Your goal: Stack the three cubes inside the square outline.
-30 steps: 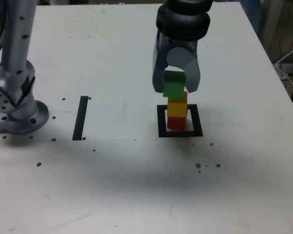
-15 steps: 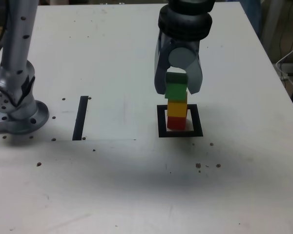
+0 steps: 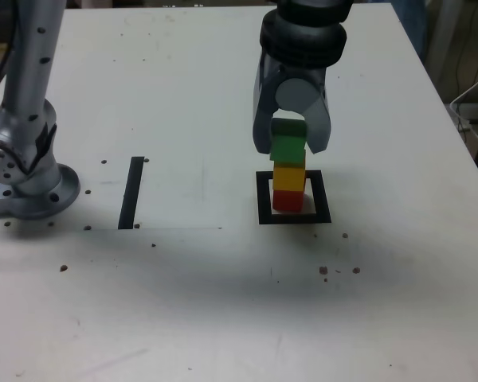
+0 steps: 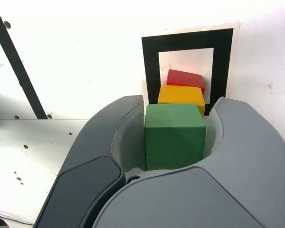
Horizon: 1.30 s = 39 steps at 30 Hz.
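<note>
Inside the square outline point(image 3: 294, 197), a thick black frame with a white centre on the white bench point(image 3: 223, 302), a red cube point(image 3: 287, 200) sits at the bottom with a yellow cube point(image 3: 288, 177) resting on it. The green cube point(image 3: 286, 148) is at the top, between the two grey jaws of the end effector point(image 3: 291, 147), which comes down from above. The jaws look closed on the green cube's sides, probably so it stays square over the column until it is let go; whether it already rests fully on the yellow cube cannot be told.

The exterior view shows the column from the side: three colours in one upright stack, the green cube sitting slightly toward the exterior view's left of the yellow. It also shows a straight black strip point(image 3: 131, 192) and the arm's base point(image 3: 28, 171), well apart from the stack.

The wrist view looks down past the jaws, showing the green cube's top face point(image 4: 174, 135) cradled between them.
</note>
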Tool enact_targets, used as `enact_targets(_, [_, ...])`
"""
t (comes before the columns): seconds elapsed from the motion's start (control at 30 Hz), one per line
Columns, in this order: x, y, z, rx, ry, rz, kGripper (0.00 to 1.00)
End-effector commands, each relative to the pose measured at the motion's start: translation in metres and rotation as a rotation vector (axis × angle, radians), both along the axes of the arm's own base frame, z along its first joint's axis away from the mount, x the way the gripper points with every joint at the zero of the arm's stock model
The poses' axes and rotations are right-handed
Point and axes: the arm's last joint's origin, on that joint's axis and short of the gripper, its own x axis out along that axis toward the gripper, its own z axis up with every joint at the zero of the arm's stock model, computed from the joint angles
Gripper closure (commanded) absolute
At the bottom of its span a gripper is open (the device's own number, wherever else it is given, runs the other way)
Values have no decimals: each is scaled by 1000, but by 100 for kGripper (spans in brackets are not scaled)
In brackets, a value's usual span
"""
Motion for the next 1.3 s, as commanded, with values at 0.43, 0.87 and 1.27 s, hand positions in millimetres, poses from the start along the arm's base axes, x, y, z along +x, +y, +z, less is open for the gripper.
enact_targets(0.43, [0, 0, 0, -12, 2, -5, 1])
enact_targets(0.87, [-18, 1, 28, -26, -48, -18, 1])
enact_targets(1.27, [-43, 2, 46, -49, -45, -47, 1])
